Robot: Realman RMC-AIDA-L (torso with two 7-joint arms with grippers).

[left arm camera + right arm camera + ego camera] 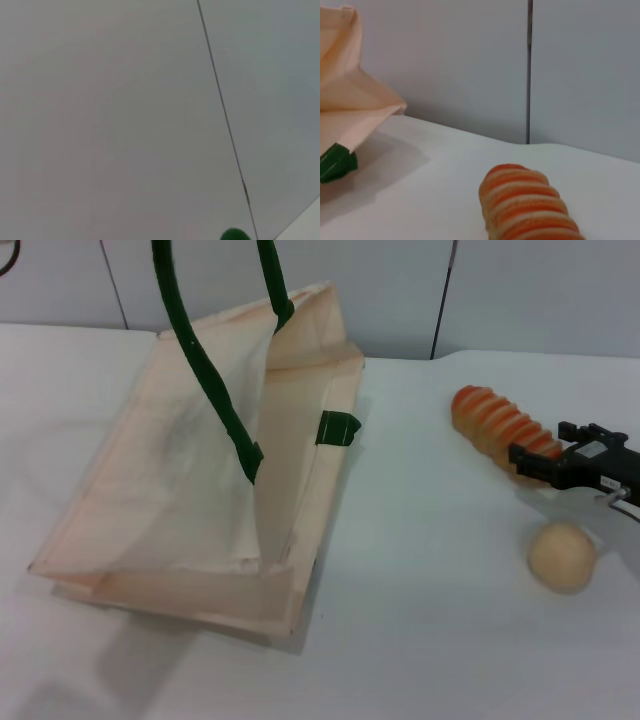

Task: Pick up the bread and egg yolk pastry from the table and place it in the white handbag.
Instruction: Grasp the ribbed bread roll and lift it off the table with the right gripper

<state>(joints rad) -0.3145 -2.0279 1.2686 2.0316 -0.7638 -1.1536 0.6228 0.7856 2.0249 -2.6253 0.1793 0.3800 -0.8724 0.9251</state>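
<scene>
The bread [500, 426], a ridged loaf striped orange and tan, lies on the table at the right; the right wrist view shows it close up as the bread [527, 205]. My right gripper [543, 451] reaches in from the right edge, open, with its black fingers on either side of the loaf's near end. The egg yolk pastry [562, 556], a plain pale round ball, rests just in front of that gripper. The white handbag [190, 490] lies at the left with its mouth held up. Its green handles [205, 370] rise out of the top of the head view. My left gripper is out of view.
A white table [430, 620] carries everything, with a grey panelled wall [520, 290] behind. A green handle tab [337, 428] sits on the bag's right side, also seen as the tab [337, 162]. The left wrist view shows the wall and a bit of green handle [234, 235].
</scene>
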